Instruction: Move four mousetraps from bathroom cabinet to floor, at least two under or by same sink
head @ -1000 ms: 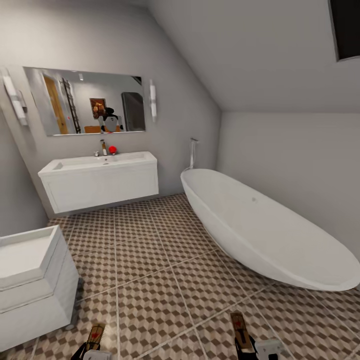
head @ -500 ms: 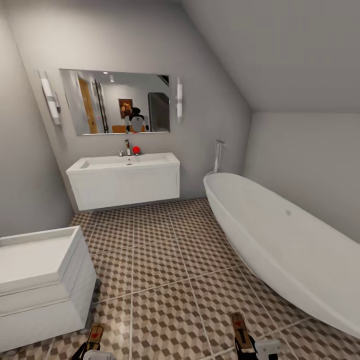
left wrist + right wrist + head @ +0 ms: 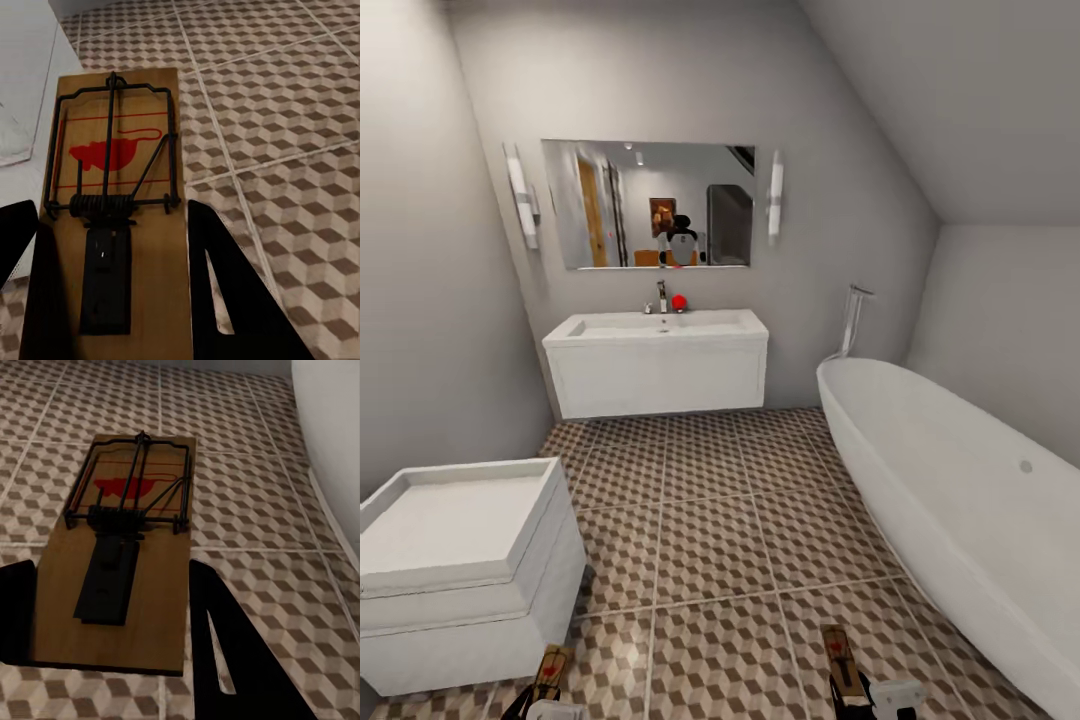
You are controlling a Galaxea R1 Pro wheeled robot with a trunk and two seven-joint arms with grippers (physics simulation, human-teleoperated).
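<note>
Right now each gripper is carrying one mousetrap above the bathroom floor [image 3: 720, 520]. The left gripper [image 3: 112, 247] is pinching the left mousetrap [image 3: 112, 195] between its two dark fingers, which are sitting against the board's long edges — the wire frame, coil spring and red mouse print are facing the camera. In the head view that mousetrap [image 3: 550, 672] is showing at the lower edge, just beside the near white cabinet. The right gripper [image 3: 109, 622] is likewise clamping the right mousetrap [image 3: 124, 562], its fingers pressing on both long sides of the board, with patterned tile lying beneath and the white bathtub [image 3: 330, 450] running along one side. In the head view this trap [image 3: 843, 658] is pointing forward over the tiles, near the foot of the bathtub [image 3: 950, 500].

Farther off, a white sink unit [image 3: 660, 372] is hanging on the back wall, with a faucet [image 3: 661, 296] and a small red object [image 3: 679, 302] on its counter. Above it a mirror [image 3: 650, 205] is reflecting the robot — two tube lights [image 3: 774, 198] are flanking it.
</note>
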